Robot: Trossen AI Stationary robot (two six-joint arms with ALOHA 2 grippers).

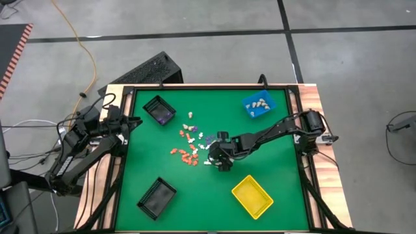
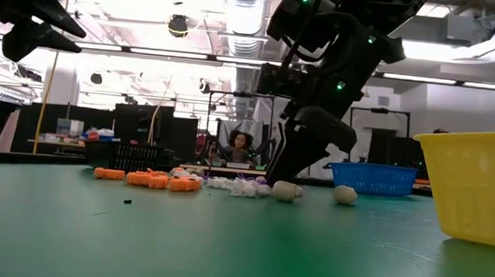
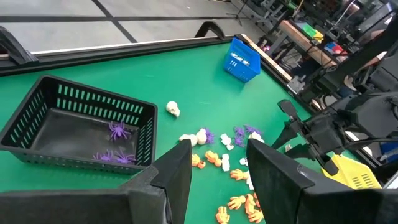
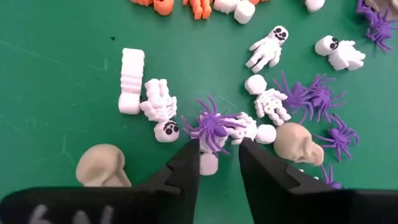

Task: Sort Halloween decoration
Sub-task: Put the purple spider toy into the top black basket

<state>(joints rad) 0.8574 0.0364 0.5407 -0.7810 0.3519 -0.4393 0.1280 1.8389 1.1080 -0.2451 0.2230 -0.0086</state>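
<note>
The Halloween decoration (image 1: 192,144) lies loose mid-table: orange pieces (image 2: 148,179), white skeletons (image 4: 158,102), purple spiders (image 4: 311,96) and beige skulls (image 4: 297,143). My right gripper (image 4: 219,149) is down at the near right edge of this pile (image 1: 220,160), slanting down. Its fingers stand a narrow gap apart, either side of one purple spider's (image 4: 211,126) rear legs and a small white piece (image 4: 208,163). My left gripper (image 3: 217,171) hangs open high over the table's left edge (image 1: 120,121), holding nothing. My right gripper has its fingertips (image 4: 191,152) right beside the purple spider's legs (image 4: 214,144) and the white piece, both lying on the table. Green table still shows between the white piece and the other finger. I cannot tell whether the fingers touch either one.
A black basket (image 1: 159,110) with purple spiders stands at the far left, and a blue bin (image 1: 259,104) with beige skulls at the far right. A yellow bin (image 1: 252,196) sits near right, a second black basket (image 1: 156,196) near left. A skull (image 4: 102,167) lies beside the right fingers.
</note>
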